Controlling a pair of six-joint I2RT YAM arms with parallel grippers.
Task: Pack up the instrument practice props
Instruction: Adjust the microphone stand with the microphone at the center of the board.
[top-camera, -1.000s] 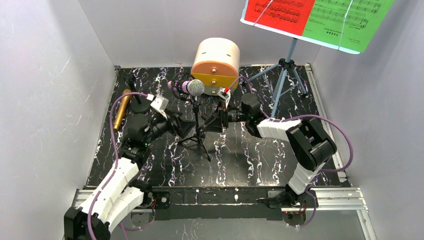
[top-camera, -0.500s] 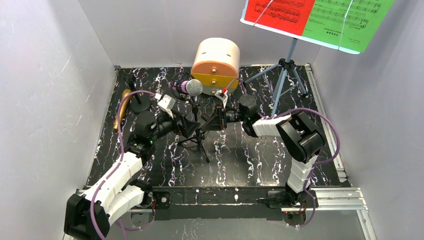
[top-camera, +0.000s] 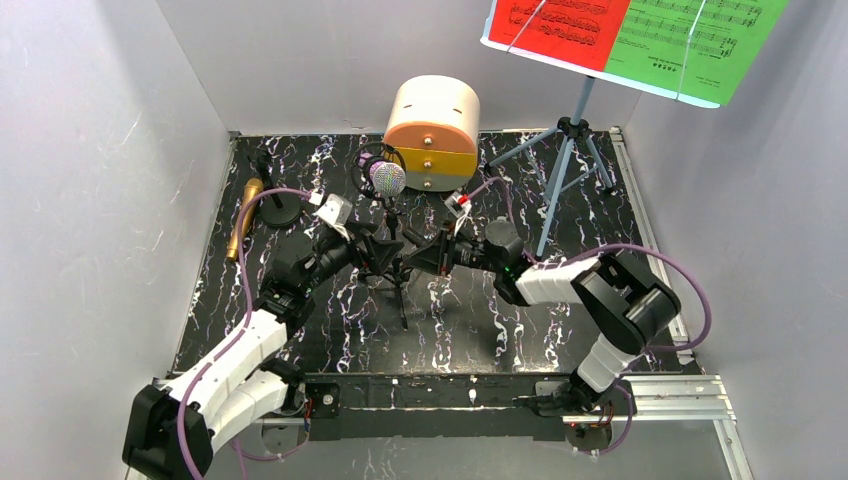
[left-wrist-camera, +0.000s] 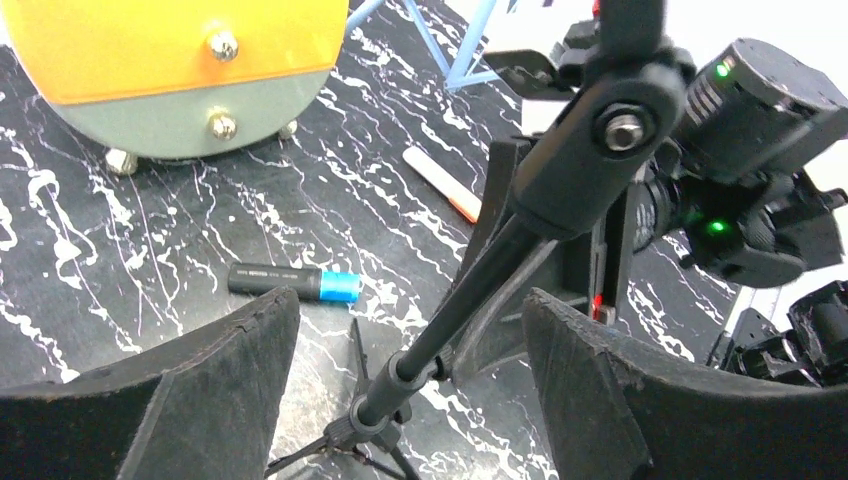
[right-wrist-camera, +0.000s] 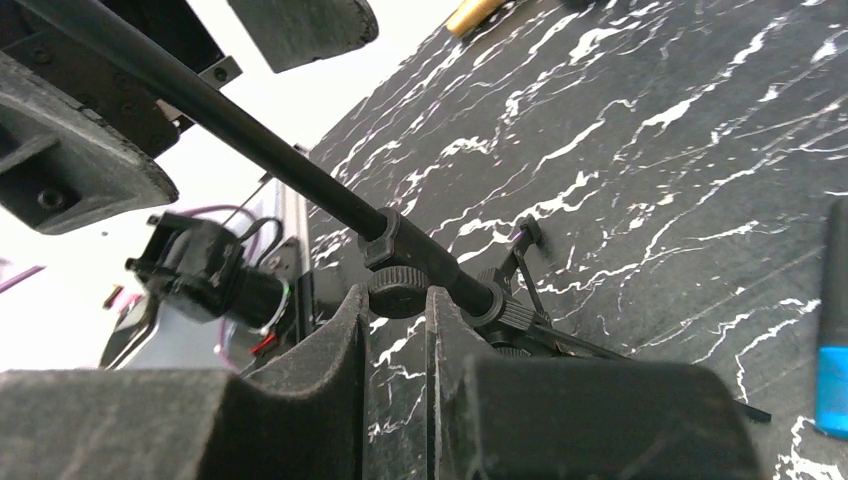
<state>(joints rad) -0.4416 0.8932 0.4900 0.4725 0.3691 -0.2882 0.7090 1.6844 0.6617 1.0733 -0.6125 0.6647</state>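
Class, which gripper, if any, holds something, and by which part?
The right gripper pinches the black mic tripod at the knob low on its pole; the left gripper stands open around it.

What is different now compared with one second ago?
The right gripper closed on the pole of the black mic tripod. The left gripper moved in and now brackets that pole, open. The silver-headed microphone turned with its stand to face more to the front. The gold microphone, cabinet and sheet-music tripod stayed put.
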